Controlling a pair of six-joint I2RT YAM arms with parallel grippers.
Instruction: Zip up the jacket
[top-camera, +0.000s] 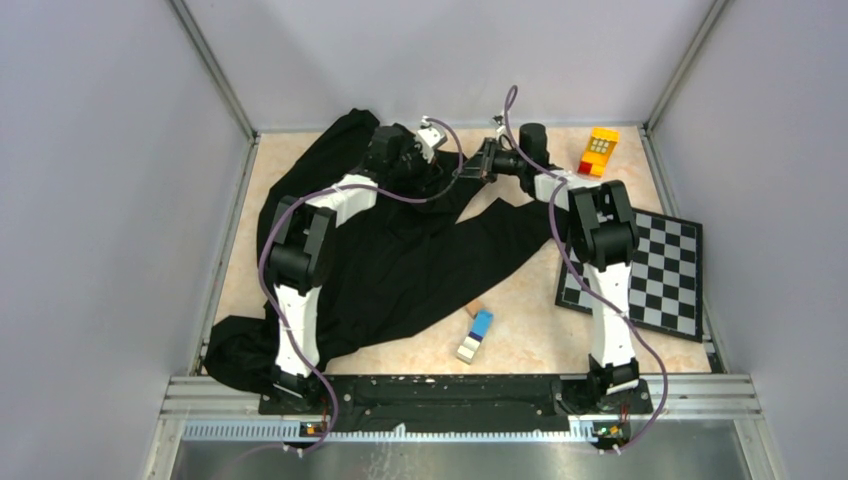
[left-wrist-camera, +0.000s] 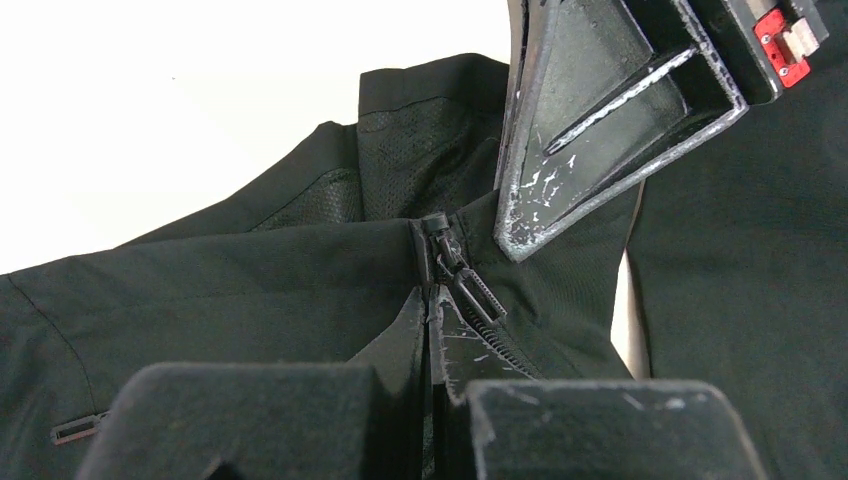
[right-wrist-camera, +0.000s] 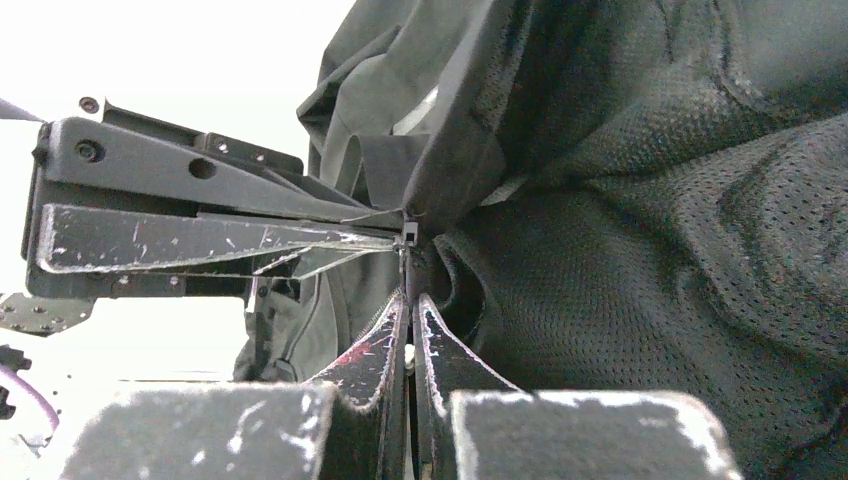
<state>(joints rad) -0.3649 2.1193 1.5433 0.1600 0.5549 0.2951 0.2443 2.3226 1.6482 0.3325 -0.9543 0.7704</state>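
The black jacket (top-camera: 400, 260) lies rumpled across the left and middle of the table. Both grippers meet at its far end, by the bottom hem. My left gripper (left-wrist-camera: 433, 300) is shut on the jacket's front edge just below the zip slider (left-wrist-camera: 440, 240); the pull tab (left-wrist-camera: 475, 290) hangs free beside its fingers. In the top view the left gripper (top-camera: 445, 170) faces the right gripper (top-camera: 470, 172). My right gripper (right-wrist-camera: 408, 305) is shut on the jacket's zip edge just under the slider (right-wrist-camera: 410, 232). Mesh lining (right-wrist-camera: 650, 250) fills the right of that view.
A black-and-white chequered board (top-camera: 640, 270) lies at the right. A yellow and orange toy block (top-camera: 600, 150) sits at the back right. A blue and white block (top-camera: 477, 335) lies near the front middle. Metal frame rails border the table.
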